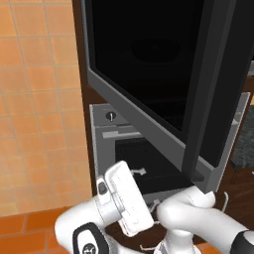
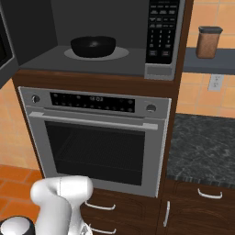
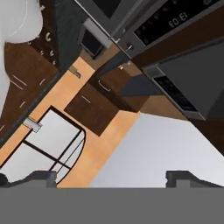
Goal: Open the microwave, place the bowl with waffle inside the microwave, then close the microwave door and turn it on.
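The microwave (image 2: pixel 161 32) stands open above the oven, its keypad on the right. A small dark bowl (image 2: pixel 93 46) sits on the turntable inside the cavity; I cannot make out the waffle in its dark hollow. The microwave door (image 1: pixel 144 59) is swung out wide to the left, its black glass facing the left base view and its dark vertical bar handle (image 1: pixel 208 99) on the near edge. A sliver of the door (image 2: pixel 4 50) shows at the left edge of the right base view. My gripper (image 3: pixel 111 179) is open, fingertips far apart with nothing between them. The arm is folded low in front of the oven.
A silver oven (image 2: pixel 96 142) with knobs and a display strip sits under the microwave, with wooden drawers (image 2: pixel 124 206) below. A dark stone counter (image 2: pixel 202 147) lies to the right, and a brown jar (image 2: pixel 209 42) stands on a shelf above it. An orange tiled wall (image 1: pixel 34 99) is on the left.
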